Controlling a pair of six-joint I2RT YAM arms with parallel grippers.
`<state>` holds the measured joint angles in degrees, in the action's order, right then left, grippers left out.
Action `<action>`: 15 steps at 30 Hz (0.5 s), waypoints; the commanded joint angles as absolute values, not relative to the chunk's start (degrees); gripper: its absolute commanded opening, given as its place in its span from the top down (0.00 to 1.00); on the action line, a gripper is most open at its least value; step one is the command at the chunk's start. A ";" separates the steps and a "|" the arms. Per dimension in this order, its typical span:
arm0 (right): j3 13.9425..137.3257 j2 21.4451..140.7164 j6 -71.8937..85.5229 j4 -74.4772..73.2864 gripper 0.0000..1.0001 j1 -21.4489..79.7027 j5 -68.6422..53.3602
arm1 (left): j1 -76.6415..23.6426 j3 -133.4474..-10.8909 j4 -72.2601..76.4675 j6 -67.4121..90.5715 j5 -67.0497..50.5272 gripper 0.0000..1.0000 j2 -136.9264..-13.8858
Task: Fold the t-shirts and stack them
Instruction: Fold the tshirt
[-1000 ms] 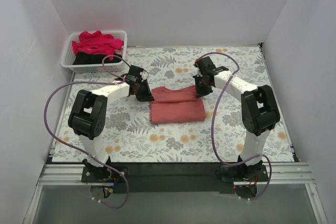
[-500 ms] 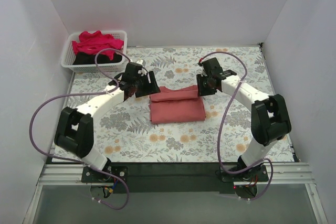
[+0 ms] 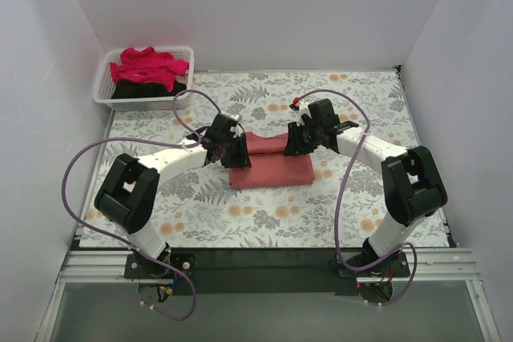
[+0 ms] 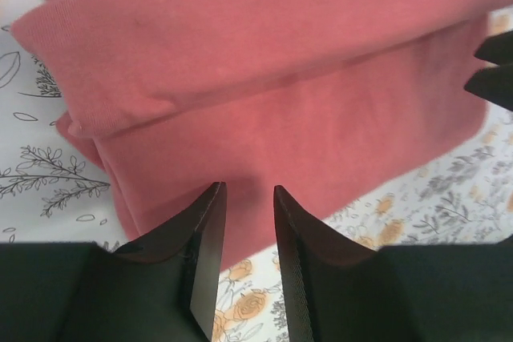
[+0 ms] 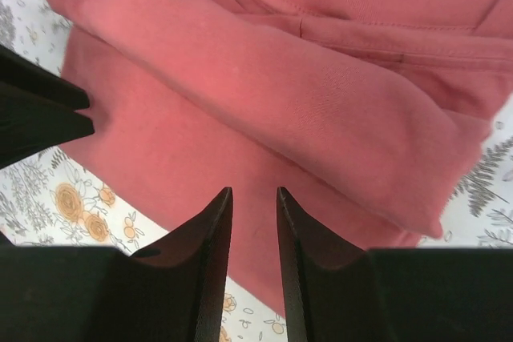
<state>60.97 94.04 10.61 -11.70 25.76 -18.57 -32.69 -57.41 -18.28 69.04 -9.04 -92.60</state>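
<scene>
Currently the coral-red t-shirt (image 3: 271, 167) lies folded into a rectangle on the floral table cover (image 3: 240, 218), with a rolled fold along its far edge. Top view: the left gripper (image 3: 237, 152) sits at the tee's left end and the right gripper (image 3: 295, 140) at its far right corner, both low over the cloth. The jaw gap is unreadable from up there. The left wrist view resolves it: fingers (image 4: 210, 254) stand a narrow slit apart with nothing between them, tips over the tee's near-left edge; contact with the cloth cannot be told. The opposite arm's dark fingertips show at that view's right edge, at the tee's other end. Right wrist view: fingers (image 5: 216, 262) are likewise parted by a thin slit and empty, tips above the lower layer. This view alone shows the neckline seam at the tee's far side. Only the top view takes in the white basket (image 3: 103, 95), well beyond the tee's far left, holding the crimson-pink t-shirt (image 3: 148, 64) atop the black t-shirt (image 3: 132, 90).
</scene>
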 commanded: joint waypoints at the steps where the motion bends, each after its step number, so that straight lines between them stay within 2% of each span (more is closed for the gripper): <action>1: 63.80 97.46 8.70 -8.17 0.66 25.75 -22.42 | -32.43 -61.43 -16.96 69.35 -8.44 0.72 -97.01; 5: 67.93 102.82 8.35 -8.09 0.67 24.09 -20.84 | -30.59 -68.18 -17.05 69.61 -6.42 0.74 -102.81; 9: 73.11 106.17 9.23 -7.82 0.67 21.19 -19.42 | -26.55 -73.99 -16.70 70.75 -6.86 0.70 -107.48; 13: 76.63 109.24 13.52 -7.91 0.67 16.45 -20.82 | -24.26 -80.41 -16.87 69.79 -7.99 0.53 -112.40; 15: 77.08 108.81 15.99 -7.56 0.67 15.73 -23.90 | -23.82 -83.04 -17.66 69.78 -9.57 0.47 -114.16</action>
